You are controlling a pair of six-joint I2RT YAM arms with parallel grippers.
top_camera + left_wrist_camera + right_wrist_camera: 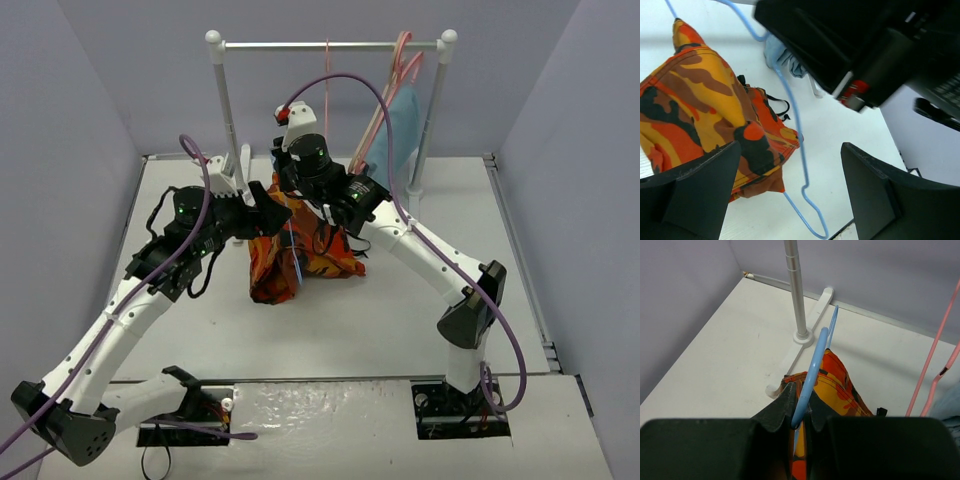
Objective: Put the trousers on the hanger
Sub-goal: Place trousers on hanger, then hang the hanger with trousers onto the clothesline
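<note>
The camouflage trousers (300,255) hang bunched in the middle of the table, their lower end resting on it. The light-blue wire hanger (295,250) runs through them. My right gripper (801,407) is shut on the hanger (812,367) just above the trousers (842,385) and holds it up. My left gripper (790,200) is open and empty, close to the trousers (705,110), with the hanger wire (796,130) passing between its fingers (695,190). In the top view the left gripper (265,203) sits at the trousers' upper left.
A clothes rack (330,45) stands at the back with pink hangers (400,60) and a light-blue garment (400,130) on it. Its left post (795,290) and foot (235,170) stand close behind the grippers. Purple walls enclose the table.
</note>
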